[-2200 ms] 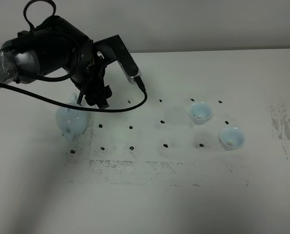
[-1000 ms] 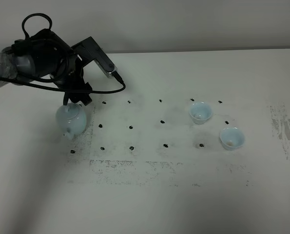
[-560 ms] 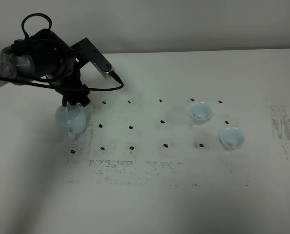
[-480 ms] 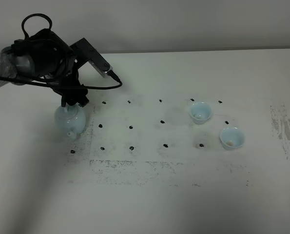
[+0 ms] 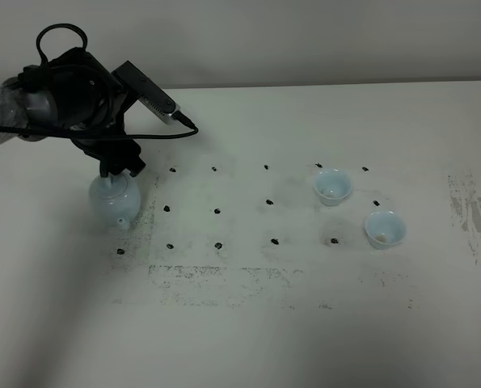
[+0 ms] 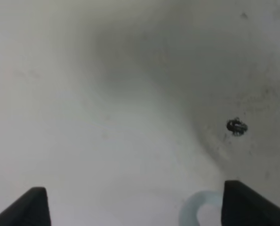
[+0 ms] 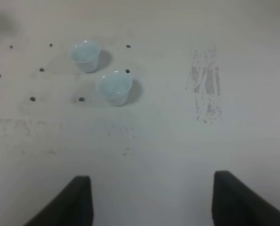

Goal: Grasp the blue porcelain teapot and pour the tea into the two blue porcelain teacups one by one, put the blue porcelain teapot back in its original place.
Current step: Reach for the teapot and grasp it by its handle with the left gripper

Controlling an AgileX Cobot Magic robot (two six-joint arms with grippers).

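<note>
The blue porcelain teapot (image 5: 113, 202) stands upright at the table's left, spout toward the front. My left gripper (image 5: 120, 165) hangs just above its back. In the left wrist view the left gripper (image 6: 135, 193) is open, with its fingers far apart. The teapot's pale loop handle (image 6: 196, 213) shows between them, near one finger and not clamped. The two blue porcelain teacups (image 5: 332, 186) (image 5: 384, 229) stand right of the middle. The right wrist view also shows both cups (image 7: 85, 55) (image 7: 115, 87). My right gripper (image 7: 151, 186) is open and empty, well short of them.
The white table (image 5: 248, 323) has a grid of small black marks (image 5: 217, 212) and grey scuffs along the front and at the far right (image 5: 470, 214). The left arm's black cable (image 5: 58, 36) loops above its wrist. The right arm is out of the exterior view.
The left arm has swung back to the left and lowered. The teapot has gone from tilted to upright on the table at the left. The cups have not moved.
</note>
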